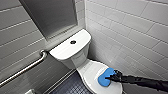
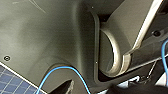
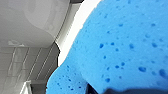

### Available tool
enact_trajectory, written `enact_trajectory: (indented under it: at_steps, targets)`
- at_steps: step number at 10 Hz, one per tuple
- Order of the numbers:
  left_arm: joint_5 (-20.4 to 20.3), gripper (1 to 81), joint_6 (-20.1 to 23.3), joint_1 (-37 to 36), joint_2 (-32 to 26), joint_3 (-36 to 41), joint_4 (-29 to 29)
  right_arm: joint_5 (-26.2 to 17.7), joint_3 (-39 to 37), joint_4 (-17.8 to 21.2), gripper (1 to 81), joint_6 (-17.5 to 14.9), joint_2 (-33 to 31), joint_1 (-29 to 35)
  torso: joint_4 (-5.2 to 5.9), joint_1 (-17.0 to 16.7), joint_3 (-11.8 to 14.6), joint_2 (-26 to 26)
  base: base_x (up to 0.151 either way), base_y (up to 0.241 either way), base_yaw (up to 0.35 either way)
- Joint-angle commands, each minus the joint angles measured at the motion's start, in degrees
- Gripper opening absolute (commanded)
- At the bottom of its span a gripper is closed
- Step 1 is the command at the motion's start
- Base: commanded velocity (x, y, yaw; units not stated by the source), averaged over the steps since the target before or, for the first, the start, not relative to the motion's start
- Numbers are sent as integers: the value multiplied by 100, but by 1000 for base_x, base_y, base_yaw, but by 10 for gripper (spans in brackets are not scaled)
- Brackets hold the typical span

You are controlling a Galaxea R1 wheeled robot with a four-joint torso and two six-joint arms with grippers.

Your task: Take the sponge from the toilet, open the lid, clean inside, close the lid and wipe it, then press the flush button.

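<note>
The white toilet stands in a tiled corner, its tank top carrying a dark round flush button. The oval lid is down over the bowl. On the lid's near right part lies the bright blue sponge, pressed against the white surface. My right gripper reaches in from the right on a black arm and is shut on the sponge. Close up in the right wrist view, the porous blue sponge sits against the white lid.
A metal grab bar runs along the left wall. White tiled walls close in the toilet on the left and right. A grey panel hangs above the tank. Dark blue floor tiles lie left of the bowl.
</note>
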Motion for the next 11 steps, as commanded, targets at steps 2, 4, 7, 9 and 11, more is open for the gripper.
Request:
enact_trajectory:
  at_steps: [2, 4, 7, 9, 11]
  targets:
    - [441, 811, 31, 115, 3, 18, -53, -1000, -1696, -155, 10, -6, 1222, 1273, 0, 0, 0, 0, 0, 0, 0]
    - [441, 811, 31, 115, 12, 18, -53, -1228, -2129, -348, 10, -6, 1504, 1442, 0, 0, 0, 0, 0, 0, 0]
    - [450, 811, 31, 115, 3, 18, -61, -1132, -2858, -208, 10, 117, 1707, 1188, 0, 0, -2, 2, 0, 0, 0]
    - [450, 811, 31, 115, 3, 18, -61, -578, -3473, -181, 10, 1031, 1733, 810, 0, 0, -2, 2, 0, 0, 0]
    - [450, 811, 31, 124, 12, 18, -53, -349, -3465, -164, 10, 1505, 1531, 651, 0, 0, -2, 2, 0, 0, 0]
